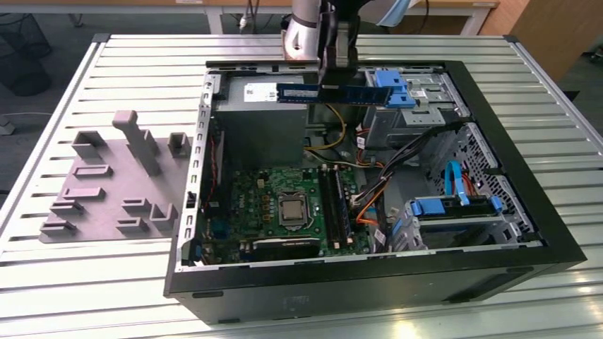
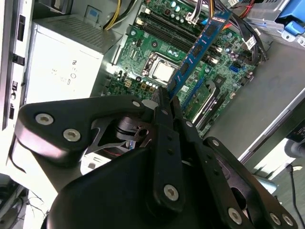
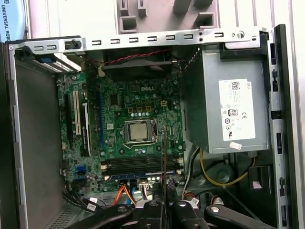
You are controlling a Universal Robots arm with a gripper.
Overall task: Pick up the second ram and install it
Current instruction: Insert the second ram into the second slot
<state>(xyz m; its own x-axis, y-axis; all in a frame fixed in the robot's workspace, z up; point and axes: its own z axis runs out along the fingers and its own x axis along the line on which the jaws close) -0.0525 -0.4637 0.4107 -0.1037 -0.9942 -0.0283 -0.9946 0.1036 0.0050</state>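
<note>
Holding the ram by the middle of its upper edge, the fingers are clamped on it from both flat sides. The stick reaches out to either side of them in the exterior view, and it hangs high over the open case, above the rim.

Well below the fingertips lies the motherboard, with its slots beside the processor socket. In the first wrist view the ram shows as a thin edge-on line that crosses the slots nearly at a right angle. My judgement is that the long edge has to be turned to lie along a slot before any descent.

The grip looks centred, which should keep the stick from tipping. It is worth checking that both ends hang level with the fingers. I cannot tell which slot is free.

Loose cables lie just to one side of the slots, below the fingers, and could snag a stick end. A straight push, even at both ends, suits a board this thin.
</note>
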